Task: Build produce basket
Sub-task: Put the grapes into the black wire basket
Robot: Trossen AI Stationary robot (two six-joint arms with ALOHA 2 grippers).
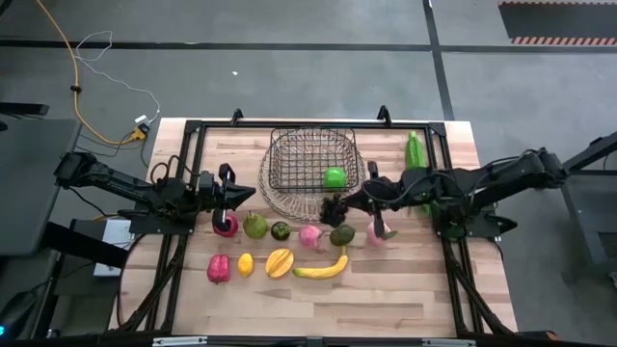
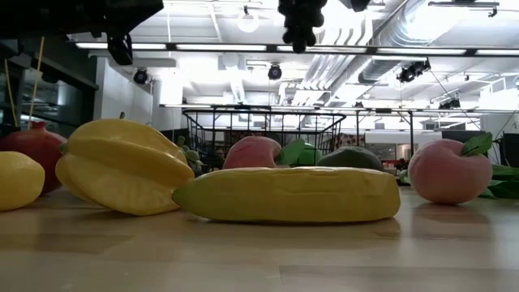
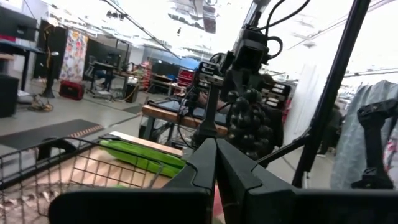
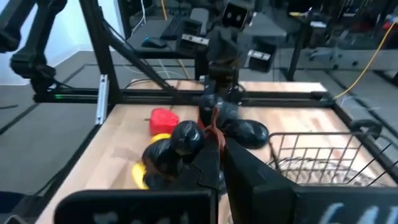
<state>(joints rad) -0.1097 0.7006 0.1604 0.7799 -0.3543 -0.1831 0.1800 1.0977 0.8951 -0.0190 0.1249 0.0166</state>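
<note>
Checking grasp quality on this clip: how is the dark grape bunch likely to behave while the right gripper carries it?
The dark grape bunch hangs from the shut right gripper, apparently pinched by its reddish stem, so it will probably swing. Its round grapes look loosely clustered, so it likely sags and could shed grapes if jolted.
</note>
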